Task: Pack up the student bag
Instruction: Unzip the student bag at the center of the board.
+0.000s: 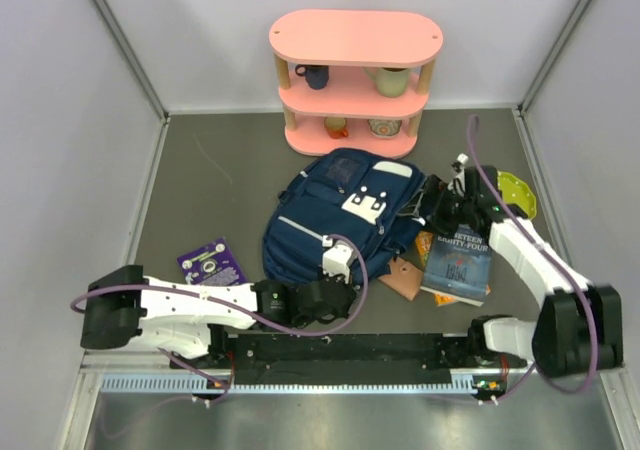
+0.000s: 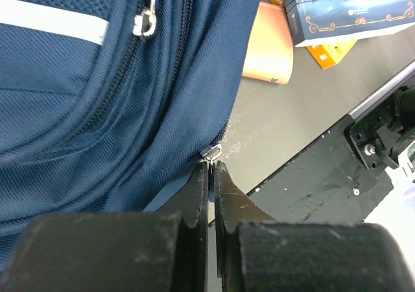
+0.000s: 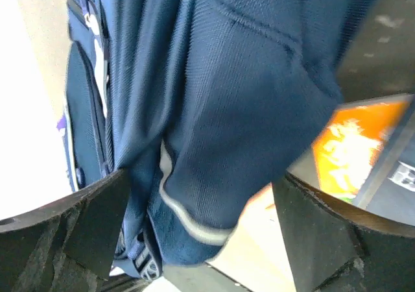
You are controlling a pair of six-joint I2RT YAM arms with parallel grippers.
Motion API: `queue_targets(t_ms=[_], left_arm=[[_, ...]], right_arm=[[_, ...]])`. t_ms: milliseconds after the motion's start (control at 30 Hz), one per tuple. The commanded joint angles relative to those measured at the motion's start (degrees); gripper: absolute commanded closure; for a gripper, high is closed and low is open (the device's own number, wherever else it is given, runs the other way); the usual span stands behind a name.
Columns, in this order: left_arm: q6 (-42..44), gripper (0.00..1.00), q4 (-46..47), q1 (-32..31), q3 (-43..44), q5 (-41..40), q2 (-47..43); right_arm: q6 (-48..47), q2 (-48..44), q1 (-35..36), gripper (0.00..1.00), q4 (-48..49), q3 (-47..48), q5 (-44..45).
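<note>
Closest up you've got the left fingers [image 2: 198, 201], pressed tight together and pinching a little silver zipper pull [image 2: 211, 151] right at their tips, on the near edge of the student bag [image 1: 330, 215]. Well off to their left a purple booklet [image 1: 211, 261] lies flat on the grey worktop [image 1: 220, 170]. The bag itself is lying on the worktop between the two sets of fingers: its bottom edge is at the left ones, its right side up by the right ones. Just beyond the left fingertips, further up the navy fabric, there's a second zipper pull [image 2: 144, 23] beside a white stripe.

To the right of the left fingers sits a tan pouch [image 2: 269, 45], touching the bag's edge. Right of that is a dark blue book [image 1: 457, 263] lying on top of an orange one [image 2: 334, 52].

The right fingers [image 3: 84, 227] are spread wide, with a loose fold of the bag's fabric hanging in the gap between them. Can't tell if either one actually touches it. Just past them to the right is a yellow-green thing [image 1: 517, 192], too small to make out. Beyond both sets of fingers, a pink shelf [image 1: 355, 80] with mugs on it stands behind the bag.
</note>
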Motion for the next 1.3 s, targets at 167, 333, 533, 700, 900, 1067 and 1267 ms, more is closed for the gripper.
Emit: queue_targets(t_ms=[167,333,533,700,900,1067,1267], left_arm=[[1.62,1.0,8.2,0.15,3.46,0.04,3.83],[2.76,1.0,10.31,0.42,4.43,1.27,5.5],[3.99,1.0,11.01,0.33,6.36,3.12,7.7],[4.96,1.0,11.02,0.33,7.94,5.05,9.01],[5.49,1.0,11.1,0.24,8.3,6.81,9.63],[4.96,1.0,9.18,0.24,7.42,5.24,8.58],[1.36,1.0,-0.49,0.24,3.3,1.54,4.19]], right_arm=[[2.17,-30.16,-1.11,0.09,-7.03,-10.42,7.46],[12.02,-38.62,4.41,0.18,-5.64,-18.79,0.07],[22.31,-37.93,17.85,0.18,3.32,-24.42,5.6],[24.95,-31.61,20.16,0.21,11.58,-25.3,6.93],[24.43,-24.66,20.25,0.48,17.99,-23.81,7.45],[19.25,-20.35,20.16,1.0,15.65,-20.12,11.04],[7.3,-17.1,17.27,1.0,6.86,-11.77,16.33]])
